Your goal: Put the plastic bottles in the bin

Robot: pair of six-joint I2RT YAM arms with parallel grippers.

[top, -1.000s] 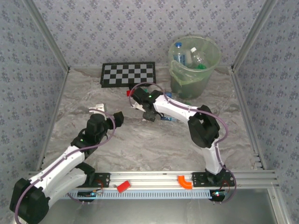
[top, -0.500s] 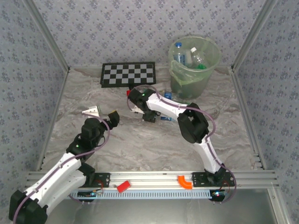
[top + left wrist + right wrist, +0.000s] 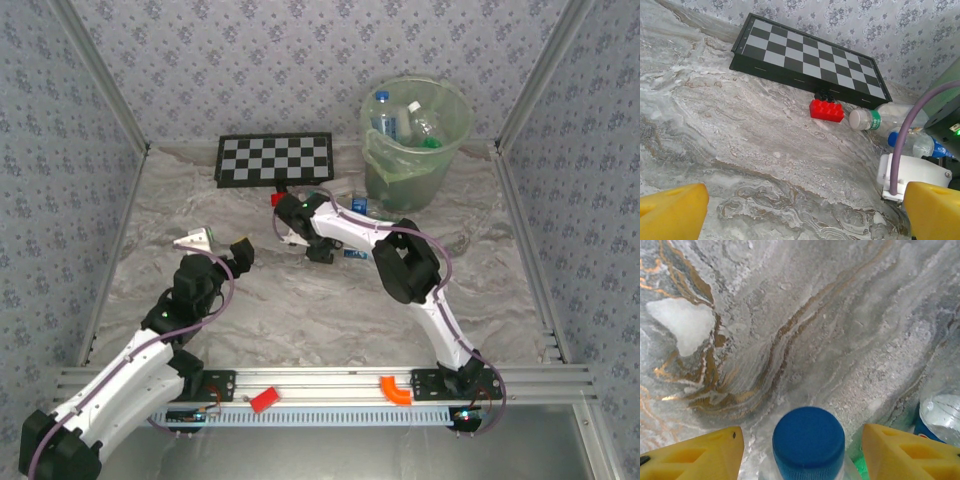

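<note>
Top external view, left to right: left gripper (image 3: pixel 218 247), claw spread wide and empty, poised over the marbled table (image 3: pixel 150 200); chequered board (image 3: pixel 275 158) at the far edge, with a red block (image 3: pixel 276 200) just in front of it; right arm (image 3: pixel 405 265) folded leftward, its wrist beside the block; pale-green bin (image 3: pixel 445 160) at the far right, standing upright with two clear bottles (image 3: pixel 385 112) visible inside. Left wrist view: right of the red block, a white-capped bottle (image 3: pixel 885 118) lies on its side on the table, a blue-capped bottle (image 3: pixel 917 143) just beside it. Right wrist view: right gripper (image 3: pixel 800 455), fingers apart, straddles a blue cap (image 3: pixel 808 440) with a gap on each side; whether they touch the bottle's body is hidden. Another clear bottle (image 3: pixel 940 415) lies just to the right.
</note>
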